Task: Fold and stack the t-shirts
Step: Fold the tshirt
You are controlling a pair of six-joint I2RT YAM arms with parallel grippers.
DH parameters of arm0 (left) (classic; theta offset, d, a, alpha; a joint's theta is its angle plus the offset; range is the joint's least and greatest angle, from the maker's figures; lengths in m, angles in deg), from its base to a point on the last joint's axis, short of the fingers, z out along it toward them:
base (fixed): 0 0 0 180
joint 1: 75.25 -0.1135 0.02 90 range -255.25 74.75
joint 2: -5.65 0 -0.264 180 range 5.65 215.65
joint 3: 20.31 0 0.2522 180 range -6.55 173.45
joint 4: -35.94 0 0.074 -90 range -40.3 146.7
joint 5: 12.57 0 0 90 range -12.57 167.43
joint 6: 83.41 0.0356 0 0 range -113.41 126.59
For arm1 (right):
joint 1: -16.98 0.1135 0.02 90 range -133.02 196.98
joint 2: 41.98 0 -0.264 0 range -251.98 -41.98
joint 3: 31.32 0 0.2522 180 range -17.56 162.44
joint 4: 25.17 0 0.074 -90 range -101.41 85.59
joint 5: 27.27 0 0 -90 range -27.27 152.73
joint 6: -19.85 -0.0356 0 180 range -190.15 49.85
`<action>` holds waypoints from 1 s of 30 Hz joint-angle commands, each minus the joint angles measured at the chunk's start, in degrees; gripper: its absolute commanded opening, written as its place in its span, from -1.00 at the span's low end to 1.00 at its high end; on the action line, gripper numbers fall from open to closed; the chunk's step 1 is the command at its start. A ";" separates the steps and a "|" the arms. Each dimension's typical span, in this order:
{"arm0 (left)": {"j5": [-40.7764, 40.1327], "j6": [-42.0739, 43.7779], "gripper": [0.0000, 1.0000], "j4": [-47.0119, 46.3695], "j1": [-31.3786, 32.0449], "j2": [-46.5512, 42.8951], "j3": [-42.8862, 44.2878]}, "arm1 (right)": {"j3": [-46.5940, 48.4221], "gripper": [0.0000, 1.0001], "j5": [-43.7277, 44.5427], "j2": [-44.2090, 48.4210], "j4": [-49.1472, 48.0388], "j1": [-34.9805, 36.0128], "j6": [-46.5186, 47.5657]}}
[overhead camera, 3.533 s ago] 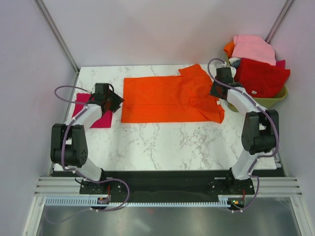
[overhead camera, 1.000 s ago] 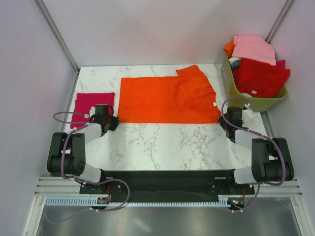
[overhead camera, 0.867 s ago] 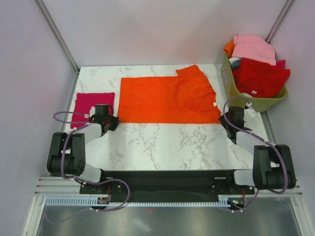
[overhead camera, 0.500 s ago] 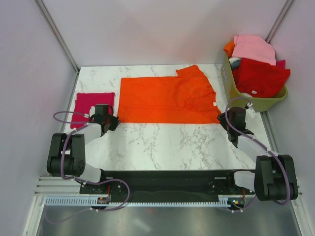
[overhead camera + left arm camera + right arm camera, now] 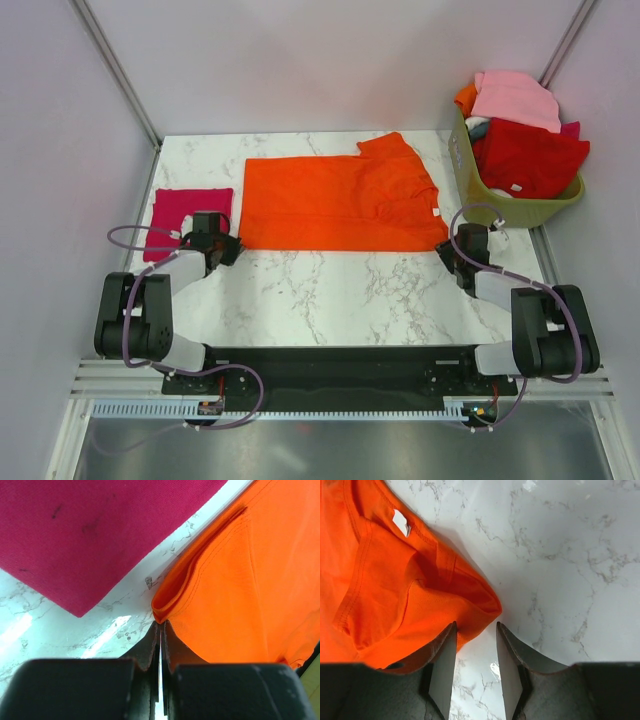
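Note:
The orange t-shirt [image 5: 340,205] lies folded into a long band across the far middle of the table, its white neck tag [image 5: 400,522] near the right end. A crimson-magenta t-shirt [image 5: 180,210] rests as a flat square at the left. My left gripper [image 5: 232,248] is shut, its tips pinching the orange t-shirt's near-left corner [image 5: 161,625]; the magenta cloth [image 5: 90,530] lies just beyond it. My right gripper [image 5: 447,252] is open at the near-right corner, and the orange cloth [image 5: 395,580] reaches in between its tips [image 5: 476,627].
An olive basket [image 5: 465,170] at the far right holds a heap of pink [image 5: 515,95] and red [image 5: 530,155] clothes. The table's near edge runs much nearer me than both grippers.
The right gripper has moved down and toward the near side, to the orange corner, and its jaws have narrowed. The left gripper has moved toward the near side and shut, and both shirts have stayed roughly where they were.

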 commanded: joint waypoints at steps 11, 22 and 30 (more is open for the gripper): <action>-0.40 2.15 -0.95 0.54 -0.34 -1.37 2.02 | 0.87 -1.00 7.30 -1.60 -2.63 0.05 -1.65; -0.40 2.94 -0.95 10.11 -0.43 -7.15 10.81 | 12.01 -1.00 7.03 7.63 10.71 0.13 -0.08; 0.65 2.86 -0.95 12.94 -0.43 -14.81 4.15 | 6.86 -1.00 5.63 14.84 16.18 0.13 -1.56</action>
